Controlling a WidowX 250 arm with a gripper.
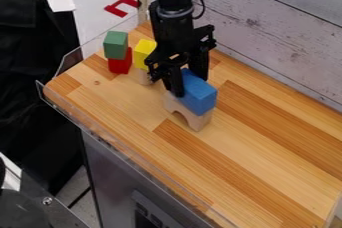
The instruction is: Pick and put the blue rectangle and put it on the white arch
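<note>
Two task items noted, both together on the bench (pixel 267 172). Blue rectangle (pixel 200 92) sits on top of the arch (pixel 199 121), contact w/ its upper side. Arch is pale wood tone, upright on its feet, its opening facing the bench's lower-left long edge. Blue rectangle lies lengthwise along the arch, approx. in line w/ it. Position of pair: nearer the short edge at upper left than the lower-right end, roughly btwn the wall-side edge and the lower-left long edge.

Gripper (pixel 190 85): clamped on the blue rectangle at its upper-left end, one finger on either side. Arm (pixel 175 17) comes in from the top edge of the view, gripper hanging down over the arch.

Other stock, near the short upper-left edge: green block (pixel 115 45) stacked on red block (pixel 120 63); next to that stack, yellow block (pixel 144 53) on a small pale piece (pixel 145 77), the latter partly hidden, shape n/c. Both stacks lie btwn the arch and that short edge, each apart from the arch.

Surrounds: bench top is wood, mixed light and dark strips, w/ a clear rim (pixel 120 148) along the lower-left long edge. Metal cabinet (pixel 110 172) below that edge. Whitish plank wall (pixel 280 27) along the opposite long edge. Off the bench, past the short edge: red angular piece (pixel 122 6) on a white surface. Black cloth (pixel 30 72) at far left of view
</note>
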